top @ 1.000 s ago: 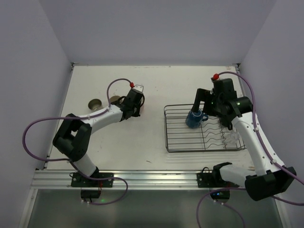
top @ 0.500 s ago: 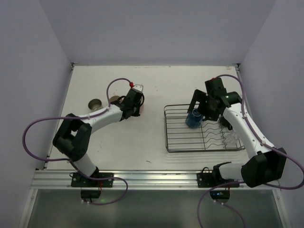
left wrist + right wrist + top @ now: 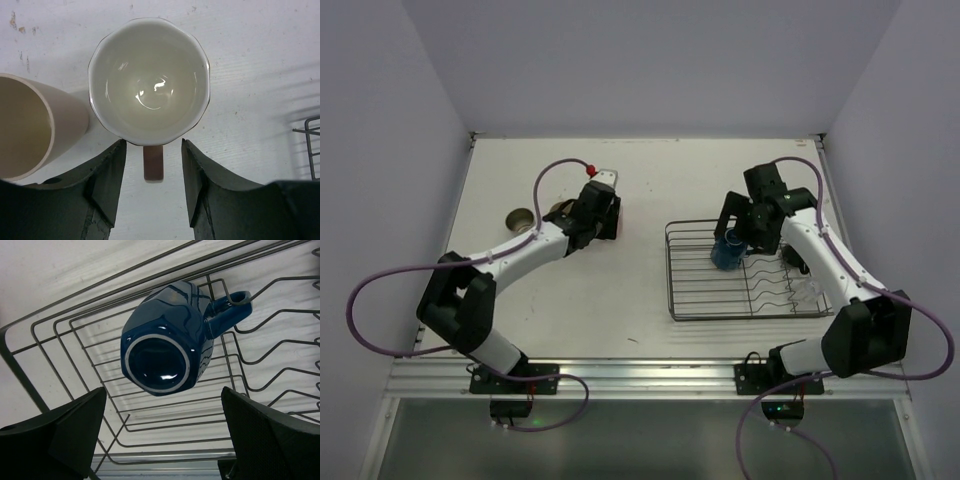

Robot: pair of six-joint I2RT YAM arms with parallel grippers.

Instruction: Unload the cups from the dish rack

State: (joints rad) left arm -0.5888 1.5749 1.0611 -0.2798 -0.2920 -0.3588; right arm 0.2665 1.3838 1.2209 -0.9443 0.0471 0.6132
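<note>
A pink cup (image 3: 150, 80) with a white inside stands upright on the table, its handle pointing at my left gripper (image 3: 152, 145). The gripper is open, its jaws either side of the handle without touching it. In the top view the gripper (image 3: 608, 222) is over this cup (image 3: 617, 228). A cream cup (image 3: 30, 130) stands close on its left. The blue cup (image 3: 167, 357) lies tilted in the dish rack (image 3: 60, 335), handle to the right. My right gripper (image 3: 163, 390) hovers open above it, in the top view (image 3: 738, 235) over the blue cup (image 3: 725, 252).
The wire rack (image 3: 690, 295) sits right of centre. Two beige cups (image 3: 521, 218) (image 3: 560, 209) stand on the table at the far left. A clear object (image 3: 807, 290) lies at the rack's right end. A pink cup shows at my left gripper.
My right wrist has turned and come lower over the blue cup. My left gripper has drawn back slightly from the pink cup, and the left elbow has shifted left.
</note>
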